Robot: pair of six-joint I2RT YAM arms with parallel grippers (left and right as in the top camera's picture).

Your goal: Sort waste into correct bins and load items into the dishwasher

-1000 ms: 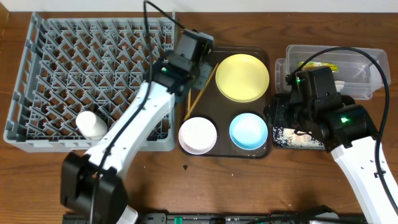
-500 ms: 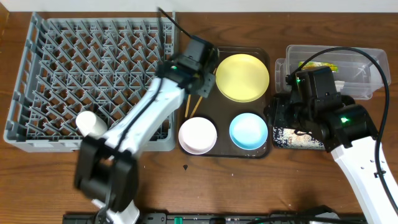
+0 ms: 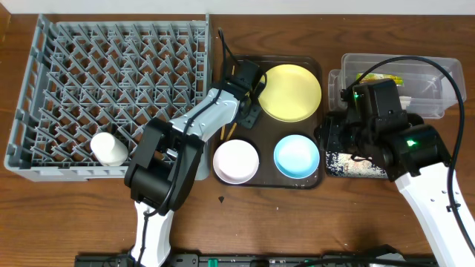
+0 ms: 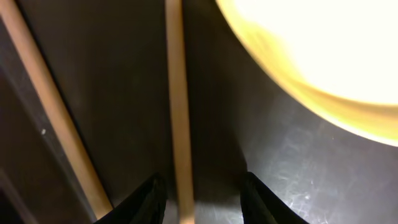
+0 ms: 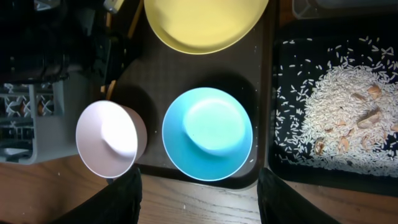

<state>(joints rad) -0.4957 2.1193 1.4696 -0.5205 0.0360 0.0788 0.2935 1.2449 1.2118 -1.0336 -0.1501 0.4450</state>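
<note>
My left gripper (image 4: pixel 202 177) is open low over the brown tray (image 3: pixel 320 119). One wooden chopstick (image 4: pixel 179 124) lies between its jaws with a gap on each side. A second chopstick (image 4: pixel 50 118) lies to the left, and the yellow plate (image 4: pixel 323 56) is close on the right. The pink bowl (image 3: pixel 236 161) and blue bowl (image 3: pixel 297 156) sit at the tray's front. My right gripper (image 5: pixel 202 202) is open and holds nothing, high above the table. The white cup (image 3: pixel 107 147) lies in the grey dish rack (image 3: pixel 44 89).
The black tray (image 5: pixel 292 168), right of the brown tray, holds scattered rice (image 5: pixel 339 87). Behind it the clear tub (image 3: pixel 430 70) holds the green-and-yellow wrapper (image 3: pixel 378 78). Bare wooden table (image 3: pixel 297 222) runs along the front.
My left gripper has gone from shut to open and shifted right and down toward the tray beside the plate. The right arm has not moved.
</note>
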